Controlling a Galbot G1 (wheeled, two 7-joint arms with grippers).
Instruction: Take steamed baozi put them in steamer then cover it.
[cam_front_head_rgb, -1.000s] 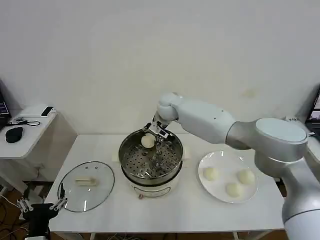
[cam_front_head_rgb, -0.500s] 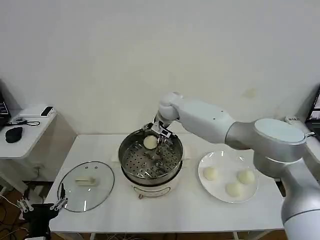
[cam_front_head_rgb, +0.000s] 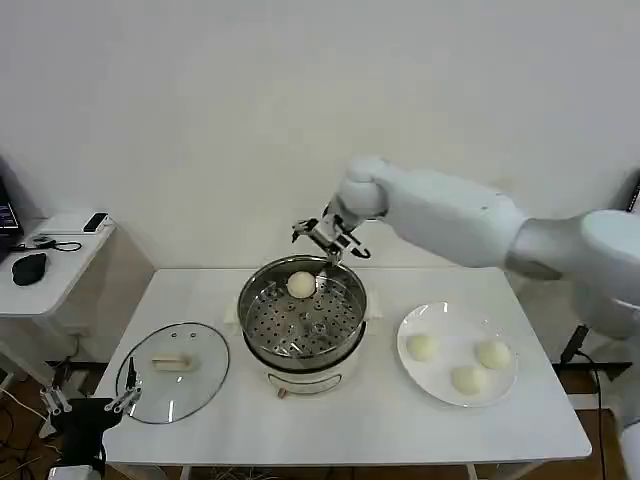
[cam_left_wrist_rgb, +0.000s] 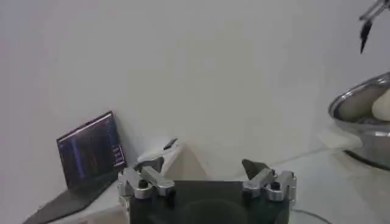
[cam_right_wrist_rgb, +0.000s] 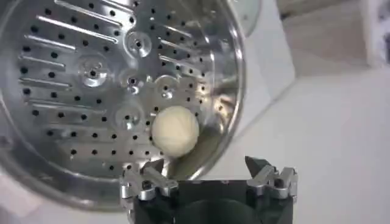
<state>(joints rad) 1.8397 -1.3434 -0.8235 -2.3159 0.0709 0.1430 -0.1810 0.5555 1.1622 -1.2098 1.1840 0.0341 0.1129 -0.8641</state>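
Head view: I count four steamed baozi, one (cam_front_head_rgb: 301, 285) on the perforated tray at the far side of the steamer (cam_front_head_rgb: 302, 335), three (cam_front_head_rgb: 422, 347) (cam_front_head_rgb: 492, 353) (cam_front_head_rgb: 467, 379) on the white plate (cam_front_head_rgb: 413, 375) to its right. One cover (cam_front_head_rgb: 172, 371) lies flat on the table (cam_front_head_rgb: 350, 430) left of the steamer, bar handle running left-right. Right gripper (cam_front_head_rgb: 330, 239) hangs above the steamer's far rim, fingers spread, empty. Left gripper (cam_front_head_rgb: 88, 403) sits low beside the table's near-left corner.

Left wrist: left gripper (cam_left_wrist_rgb: 207, 176) fingers wide apart, nothing between them; steamer (cam_left_wrist_rgb: 356, 119) edge with one baozi (cam_left_wrist_rgb: 382, 105) farther off.

Right wrist: right gripper (cam_right_wrist_rgb: 205, 172) open wide, looking down on one baozi (cam_right_wrist_rgb: 175, 131) close to the steamer (cam_right_wrist_rgb: 234, 73) wall
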